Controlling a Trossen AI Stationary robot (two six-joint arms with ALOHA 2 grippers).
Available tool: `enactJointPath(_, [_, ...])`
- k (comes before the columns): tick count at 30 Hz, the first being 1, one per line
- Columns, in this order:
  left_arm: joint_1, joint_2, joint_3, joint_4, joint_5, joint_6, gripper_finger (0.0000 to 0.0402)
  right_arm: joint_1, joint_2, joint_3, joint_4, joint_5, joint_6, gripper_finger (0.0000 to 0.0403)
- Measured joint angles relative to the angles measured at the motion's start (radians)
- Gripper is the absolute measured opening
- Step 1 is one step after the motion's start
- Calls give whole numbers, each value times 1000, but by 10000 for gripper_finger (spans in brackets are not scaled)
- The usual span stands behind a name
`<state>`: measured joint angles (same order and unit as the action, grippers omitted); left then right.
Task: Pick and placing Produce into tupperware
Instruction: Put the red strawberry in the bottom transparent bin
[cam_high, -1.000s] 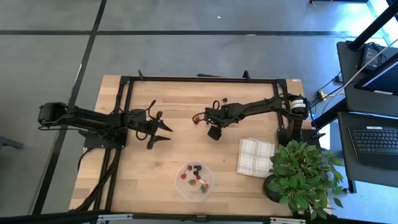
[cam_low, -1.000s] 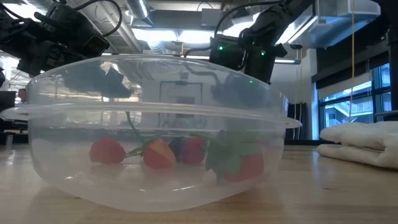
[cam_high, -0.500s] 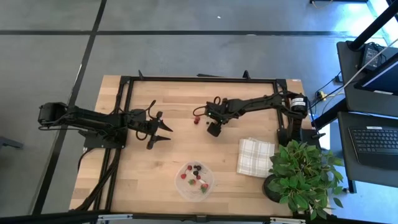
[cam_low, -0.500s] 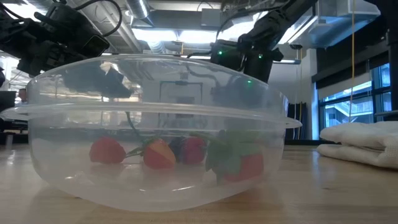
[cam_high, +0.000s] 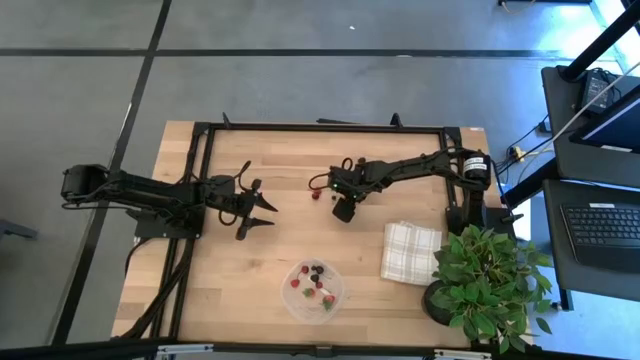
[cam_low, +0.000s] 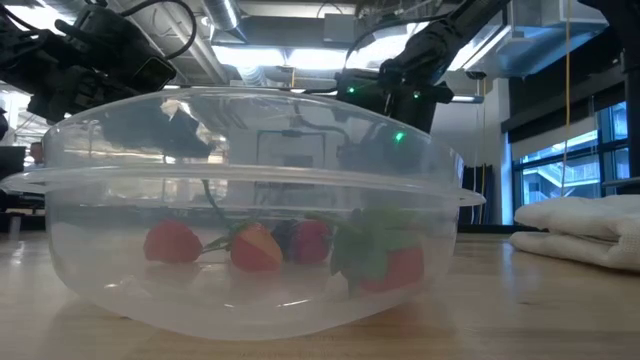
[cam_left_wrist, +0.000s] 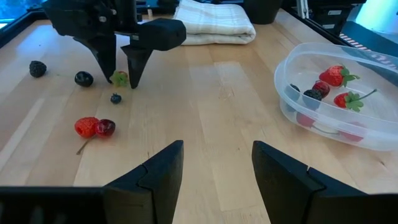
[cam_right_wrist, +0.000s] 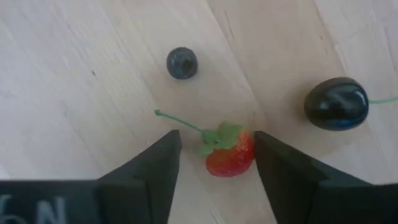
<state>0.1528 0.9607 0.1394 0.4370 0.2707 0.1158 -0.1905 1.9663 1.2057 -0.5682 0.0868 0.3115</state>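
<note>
Your right gripper (cam_right_wrist: 211, 168) hangs with jaws spread directly over a small strawberry (cam_right_wrist: 229, 154) lying on the table, one finger on each side, not yet touching. Treat the berry as light, rounded and likely to roll or squirt out; close across its red body, not its green cap or thin stem. A small blueberry (cam_right_wrist: 181, 63) and a glossy dark berry (cam_right_wrist: 336, 102) lie near, clear of the fingers. The tupperware (cam_high: 315, 290), already holding several pieces, stands well apart near the front edge, with bare wood between. Your left gripper (cam_left_wrist: 214, 165) waits released at the left
</note>
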Motion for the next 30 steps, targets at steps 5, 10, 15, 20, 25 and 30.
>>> enactJointPath(5, [0,0,0,0,0,0,185,0,2,0,-1,1,1,158])
enactJointPath(10, [0,0,0,0,0,0,185,0,2,-1,-3,6,1,112])
enactJointPath(15, [0,0,0,0,0,0,185,0,3,-2,-3,9,1,98])
enactJointPath(20, [0,0,0,-1,0,0,185,8,3,1,-6,13,1,105])
enactJointPath(25, [0,0,0,-2,0,0,185,44,13,66,-77,18,-2,100])
enactJointPath(30, [0,0,0,-2,0,0,185,114,10,182,-147,2,18,101])
